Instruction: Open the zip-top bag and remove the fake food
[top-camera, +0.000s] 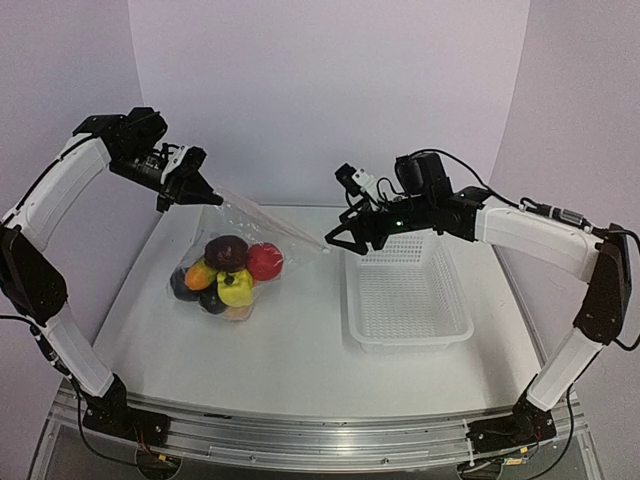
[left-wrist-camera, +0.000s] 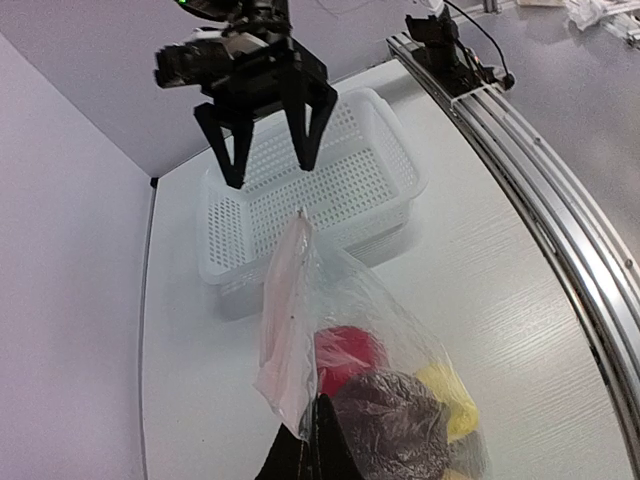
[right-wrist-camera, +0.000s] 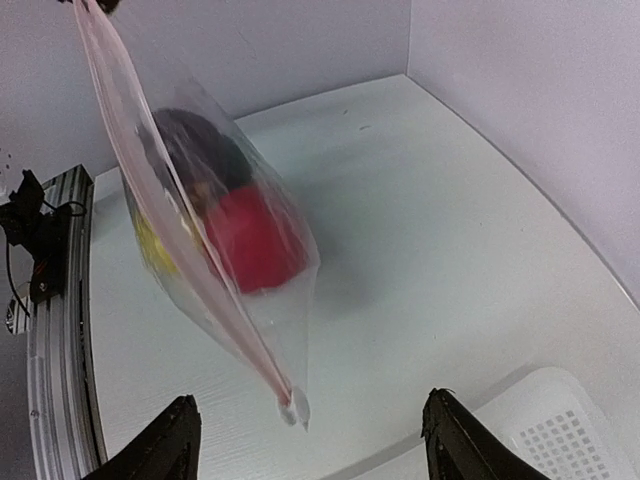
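White table (top-camera: 300, 350); left gripper (top-camera: 208, 197) pinches zip-top bag (top-camera: 262, 226), right gripper (top-camera: 336, 241) wide open.

On the right half of the white table (top-camera: 300, 350), about midway between the far edge and the near one: a white mesh basket (top-camera: 412, 338). Rectangular, open side up, flat on the tabletop, set lengthwise from near to far. Pierced all over with small holes on floor and walls, with a plain solid rim flaring outward. Stands a little in from the right edge and well apart from the near edge. Along the near edge, a silver aluminium rail (top-camera: 320, 425) with lengthwise grooves, spanning from the left corner to the right. Behind the far edge and at both sides, plain pale walls (top-camera: 320, 90), meeting at the far corners.
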